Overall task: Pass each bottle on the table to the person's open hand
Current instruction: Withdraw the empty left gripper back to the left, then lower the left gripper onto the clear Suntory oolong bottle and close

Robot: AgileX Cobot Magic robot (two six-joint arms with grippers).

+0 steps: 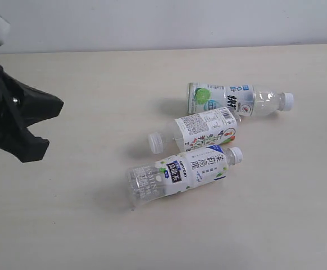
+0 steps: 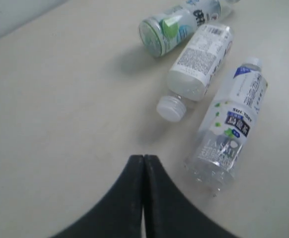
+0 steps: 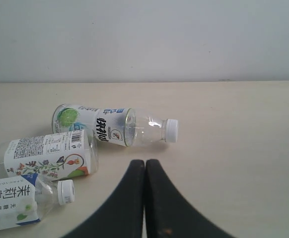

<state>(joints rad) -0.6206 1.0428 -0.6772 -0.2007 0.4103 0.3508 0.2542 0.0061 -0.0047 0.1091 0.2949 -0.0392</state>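
Observation:
Three clear white-capped bottles lie on their sides close together on the beige table (image 1: 85, 225). They are a lime-label bottle (image 1: 236, 100), a flower-print bottle (image 1: 200, 130) and a blue-label bottle (image 1: 183, 173). My left gripper (image 2: 143, 158) is shut and empty, hovering short of the blue-label bottle (image 2: 231, 124) and the flower-print bottle (image 2: 199, 62). The black end of the left arm (image 1: 17, 121) shows at the left edge. My right gripper (image 3: 145, 162) is shut and empty, well away from the lime-label bottle (image 3: 109, 125). The black-capped bottle and the person's hand are out of view.
A pale wall (image 1: 163, 22) runs behind the table's far edge. Bare tabletop lies between the left arm and the bottles, and along the front and right of the bottle cluster.

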